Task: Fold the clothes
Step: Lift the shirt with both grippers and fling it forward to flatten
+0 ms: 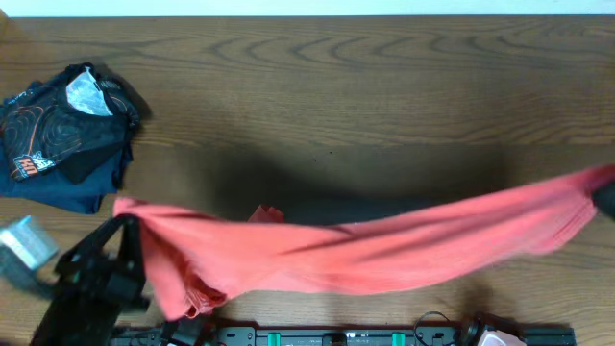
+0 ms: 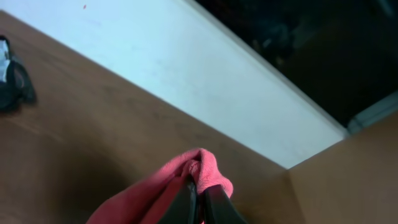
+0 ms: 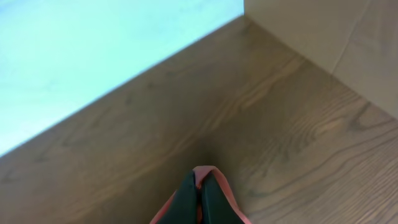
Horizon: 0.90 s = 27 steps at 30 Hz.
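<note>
Soft, light and limp, the T-shirt [image 1: 384, 252] sags across the lower frame. The left pincer [image 2: 196, 186] and right pincer [image 3: 198, 183] each clench a bunched edge, probably the best holds.

- Grips the left end of the coral T-shirt [image 1: 384, 250] with the left gripper [image 1: 130, 223], jaws pressed together on a bunched fold of cloth.
- Slants the black left arm [image 1: 91, 279] from below the T-shirt's left end up to that end.
- From the left wrist, shows two dark fingers [image 2: 177, 205] side by side, tips buried in the cloth.
- Pinches the T-shirt's far right end with the right gripper [image 1: 605, 197], only a dark sliver of it visible from overhead.
- From the right wrist, shows both dark fingers [image 3: 183, 199] closed tight, a thin cloth edge wrapped round their tips.
- Holds the grippers well apart, one at each end of the T-shirt, cloth stretched between.
</note>
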Tool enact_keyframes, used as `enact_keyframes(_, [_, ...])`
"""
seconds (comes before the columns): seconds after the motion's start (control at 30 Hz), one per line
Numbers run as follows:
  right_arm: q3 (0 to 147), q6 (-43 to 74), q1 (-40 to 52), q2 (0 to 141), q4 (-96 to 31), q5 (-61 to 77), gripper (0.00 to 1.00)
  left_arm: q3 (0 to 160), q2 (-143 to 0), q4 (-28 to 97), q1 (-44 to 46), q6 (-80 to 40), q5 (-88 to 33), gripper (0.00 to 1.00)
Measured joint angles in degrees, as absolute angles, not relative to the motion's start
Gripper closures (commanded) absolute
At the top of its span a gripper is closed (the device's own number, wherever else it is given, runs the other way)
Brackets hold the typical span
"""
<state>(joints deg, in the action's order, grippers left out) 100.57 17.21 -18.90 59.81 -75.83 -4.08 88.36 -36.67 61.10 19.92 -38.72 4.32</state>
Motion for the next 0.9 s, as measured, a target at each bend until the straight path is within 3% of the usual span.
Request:
enact_keyframes(0.23, [100.5,15.0,-18.9,77.5,-70.7,-1.3,0.99,87.0,-53.7,54.4,19.9,-37.5,4.7,0.94])
enact_keyframes(0.43, [100.4,13.0,-18.7,95.1,-56.3,3.2,0.99,86.8,-76.0,39.6,15.4,-36.1,2.1,0.94])
enact_keyframes(0.67, [101.9,15.8,-18.0,107.2,-39.6,4.7,0.99,98.5,-104.1,25.8,-0.1,-34.4,-19.9,0.94])
enact_keyframes(0.9, [118.8,17.4,-18.8,106.7,-40.3,5.4,0.99,119.2,-110.9,26.2,-11.9,-34.4,-38.9,0.94])
